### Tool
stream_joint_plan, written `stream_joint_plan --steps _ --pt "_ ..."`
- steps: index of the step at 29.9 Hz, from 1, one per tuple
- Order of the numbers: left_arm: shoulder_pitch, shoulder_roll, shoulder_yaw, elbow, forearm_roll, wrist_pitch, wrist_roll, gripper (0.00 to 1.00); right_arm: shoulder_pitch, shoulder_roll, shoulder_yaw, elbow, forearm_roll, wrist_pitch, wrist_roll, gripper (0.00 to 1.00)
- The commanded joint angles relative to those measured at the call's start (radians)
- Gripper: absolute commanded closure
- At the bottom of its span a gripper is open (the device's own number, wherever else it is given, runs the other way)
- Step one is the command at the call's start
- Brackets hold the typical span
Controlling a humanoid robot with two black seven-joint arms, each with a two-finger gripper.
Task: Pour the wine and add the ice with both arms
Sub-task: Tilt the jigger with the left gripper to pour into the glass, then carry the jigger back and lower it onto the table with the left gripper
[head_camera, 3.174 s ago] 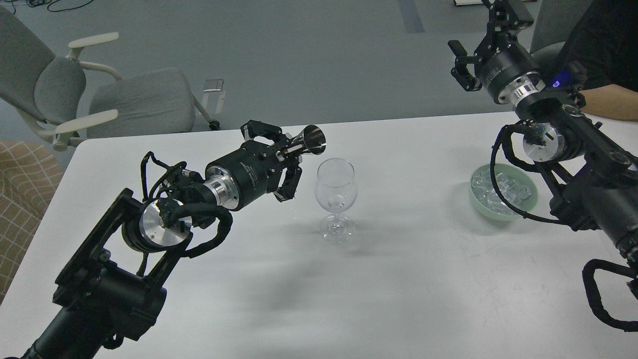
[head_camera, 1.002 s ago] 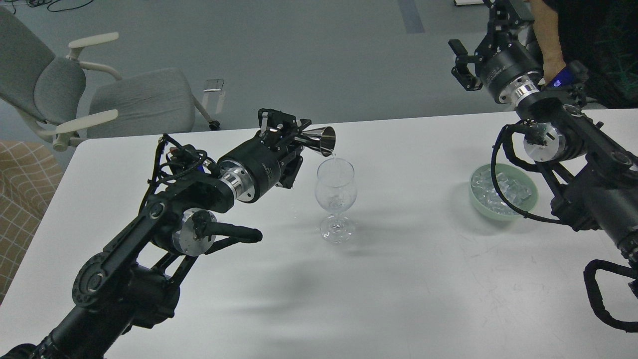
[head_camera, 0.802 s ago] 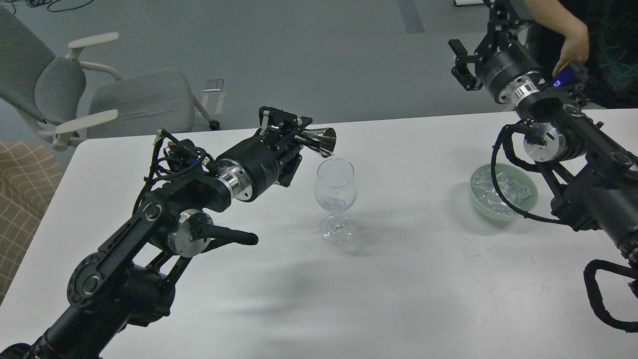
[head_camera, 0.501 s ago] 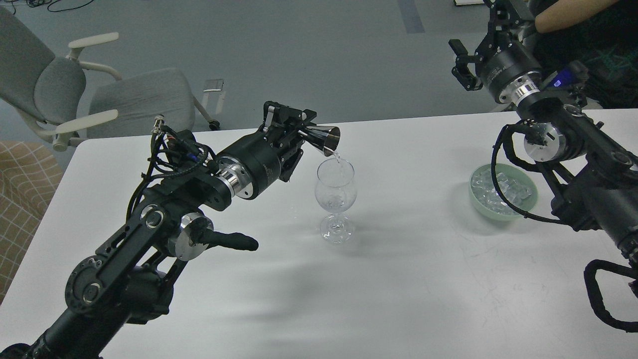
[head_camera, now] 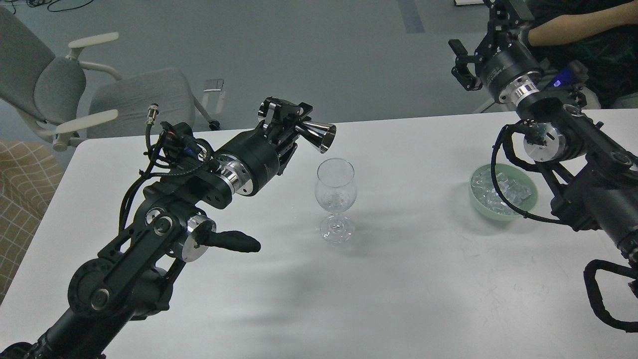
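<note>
My left gripper (head_camera: 291, 125) is shut on a shiny steel jigger (head_camera: 318, 135). The jigger is tipped, mouth down to the right, just above and left of the rim of the clear wine glass (head_camera: 336, 192). No stream shows. The glass stands upright mid-table with a little clear liquid at the bottom. The ice (head_camera: 514, 192) is heaped in a pale green bowl (head_camera: 529, 204) at the right, partly behind my right arm's cable. My right gripper (head_camera: 476, 35) is open and empty, held high above and behind the bowl.
The white table (head_camera: 398, 279) carries only the glass and the bowl. A grey office chair (head_camera: 134, 99) stands behind the table's far left. A person's bare arm (head_camera: 573, 20) is at the top right, close behind my right gripper.
The jigger was tipped over the glass with a thin clear stream running in. Now it has drawn back up and left and the stream has stopped. The person's arm has shifted; my right arm is still.
</note>
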Motion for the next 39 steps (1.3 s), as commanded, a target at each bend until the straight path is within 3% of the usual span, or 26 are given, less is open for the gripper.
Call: stream_joint_plan --steps 1,12,20,27,34,39 --pt "-0.008 0.007 0.028 -0.006 0.064 -0.013 0.0 1.0 0.0 0.0 0.0 0.0 0.0 0.0 0.0 0.0" --pt "-0.017 -0.012 0.003 -0.012 0.044 -0.016 0.0 1.0 0.0 -0.002 0.0 0.0 0.0 -0.001 0.0 0.0" --pt "0.021 -0.029 -0.214 -0.011 -0.43 0.057 0.0 1.0 -0.008 -0.012 0.0 0.014 0.0 -0.006 0.0 0.0" --pt "0.136 -0.066 -0.432 -0.005 -0.798 0.117 0.0 1.0 -0.011 -0.014 0.0 0.015 0.0 -0.008 0.0 0.0" --pt "0.285 -0.184 -0.626 0.026 -0.862 0.133 0.0 1.0 -0.014 -0.014 0.0 0.015 0.0 -0.008 0.0 0.0" --pt "0.32 -0.209 -0.707 0.156 -0.863 0.124 0.0 1.0 -0.014 -0.011 0.0 0.015 0.0 -0.008 0.0 0.0"
